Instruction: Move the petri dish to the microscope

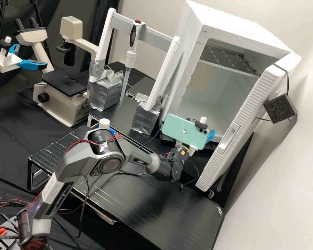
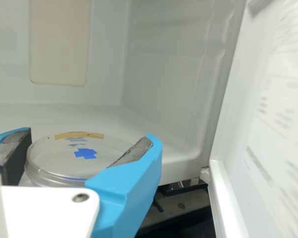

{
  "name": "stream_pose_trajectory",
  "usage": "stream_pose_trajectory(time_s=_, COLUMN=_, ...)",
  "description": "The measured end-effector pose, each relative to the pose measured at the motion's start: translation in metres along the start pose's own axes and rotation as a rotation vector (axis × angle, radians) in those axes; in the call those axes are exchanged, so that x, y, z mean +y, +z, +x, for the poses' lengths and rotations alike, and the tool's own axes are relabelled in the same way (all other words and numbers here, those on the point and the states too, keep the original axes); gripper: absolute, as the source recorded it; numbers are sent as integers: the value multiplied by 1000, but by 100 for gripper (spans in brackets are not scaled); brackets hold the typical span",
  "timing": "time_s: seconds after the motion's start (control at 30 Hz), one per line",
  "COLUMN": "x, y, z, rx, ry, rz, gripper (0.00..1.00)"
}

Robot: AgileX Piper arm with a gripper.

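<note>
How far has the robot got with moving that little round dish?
Looks done: the white cabinet's door is open and the hand appears to have gripped the dish. In hand: that dish, at the cabinet's opening. Left: carrying it to the microscope, beyond the pipette stand, and setting it down.

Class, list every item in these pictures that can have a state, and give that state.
Petri dish: gripped from both sides.
End effector: closed on the dish.
Cabinet door: open.
Micropipette: hanging tip down.
Microscope: standing upright.
Phone: mounted at a tilt, its back showing.
</note>
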Motion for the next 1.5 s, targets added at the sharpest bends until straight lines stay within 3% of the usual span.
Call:
stream_pose_trajectory(time_s=0.13, x=1, y=-9, z=-31, rx=40, ry=44, rz=35, gripper=0)
stream_pose_trajectory(time_s=0.4, x=-10, y=-41, z=-96, rx=38, ry=75, rz=22, gripper=0)
stream_pose_trajectory(time_s=0.7, x=-29, y=-84, z=-156, rx=32, ry=40, rz=-29, gripper=0)
stream_pose_trajectory(time_s=0.83, x=-40, y=-109, z=-178, rx=64, ry=46, rz=-53, gripper=0)
stream_pose_trajectory(time_s=0.97, x=-59, y=-140, z=-194, rx=158, ry=25, rz=-74, gripper=0)
stream_pose_trajectory(time_s=1.13, x=-81, y=-171, z=-203, rx=308, ry=-41, rz=-70, gripper=0)
stream_pose_trajectory(time_s=1.33, x=-107, y=-203, z=-205, rx=504, ry=-174, rz=-18, gripper=0)
stream_pose_trajectory(time_s=1.5, x=-127, y=-219, z=-203, rx=614, ry=-273, rz=31, gripper=0)
